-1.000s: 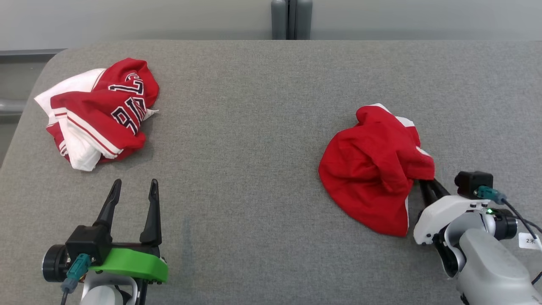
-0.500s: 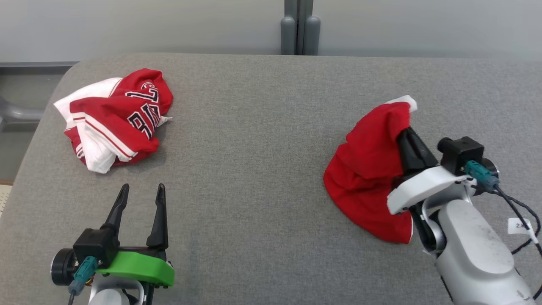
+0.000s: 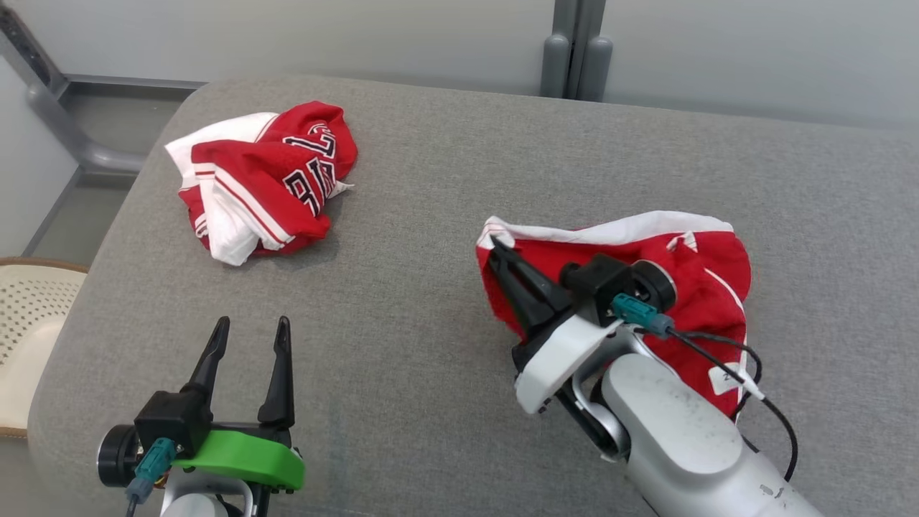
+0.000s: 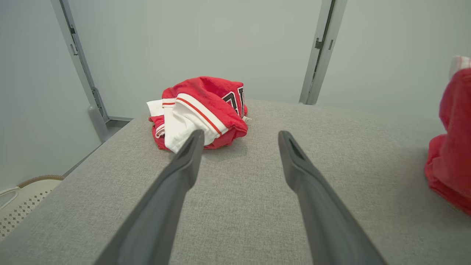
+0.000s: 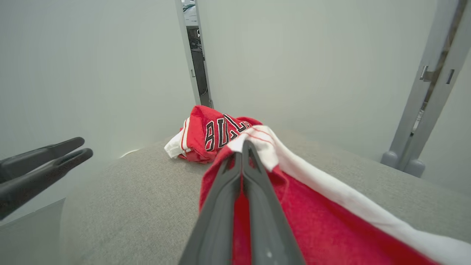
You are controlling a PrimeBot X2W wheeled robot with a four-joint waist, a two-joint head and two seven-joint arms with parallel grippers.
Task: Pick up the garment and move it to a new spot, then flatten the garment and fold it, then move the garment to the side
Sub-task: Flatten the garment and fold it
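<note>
A grey, cloth-covered tabletop (image 3: 431,201) carries two bundles. The larger is the task's piece, a red garment with a white band along its edge (image 3: 707,248). It lies well to the right of the crumpled red-and-white jersey with black lettering (image 3: 266,179) and nearer to me than it, with one corner drawn up towards that jersey.

The right gripper (image 3: 495,245) has that corner: its two dark fingers are pressed flat together on the white band. The left gripper (image 3: 253,324) sits in front of the lettered jersey with its fingers spread wide and nothing between them.

The hold looks thin to me, just the tips on a hem. If most of the cloth drags on the rough tabletop, the corner could slide out. Carried much further towards the lettered jersey, the two reds might also tangle.

From the head, the wrist and its camera block cover part of the garment. The right wrist view looks straight down the closed fingers and shows the band caught at their very tips. The left wrist view shows the garment's near side standing up off the tabletop, which the head view flattens.
</note>
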